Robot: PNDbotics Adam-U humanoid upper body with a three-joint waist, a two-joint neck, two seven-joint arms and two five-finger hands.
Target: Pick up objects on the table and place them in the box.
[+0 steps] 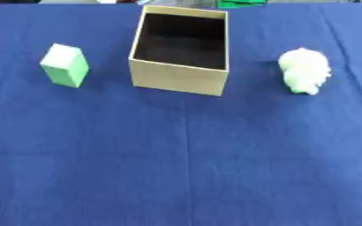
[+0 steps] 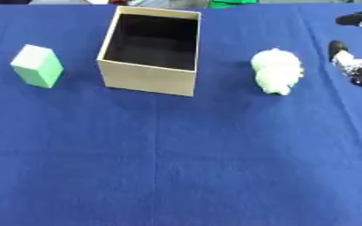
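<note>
Blue cloth covers the table point(image 1: 184, 167) edge to edge, with the near half bare apart from faint creases in the fabric. Further back, three things sit in a rough row across the table. On the left stands a light green block point(image 1: 64, 65), upright, turned a bit so a corner faces the camera, well apart from the rest. In the middle is the tan cardboard box point(image 1: 180, 77), open at the top, dark inside, nothing visible in it, set slightly askew to the table edge. To the right of the box, near but not touching it, lies a white fluffy toy point(image 2: 277, 70), lumpy shape, details not readable. At the right edge of the right eye view the right robot hand point(image 2: 354, 64) comes in, black with a pale patch, beside the toy but apart from it; another dark part shows above it near the upper corner. Cannot tell whether its fingers are spread or curled, and it holds nothing visible. Left robot hand shows in neither view. Something green point(image 1: 242, 3) sits past the far table edge behind the box.
</note>
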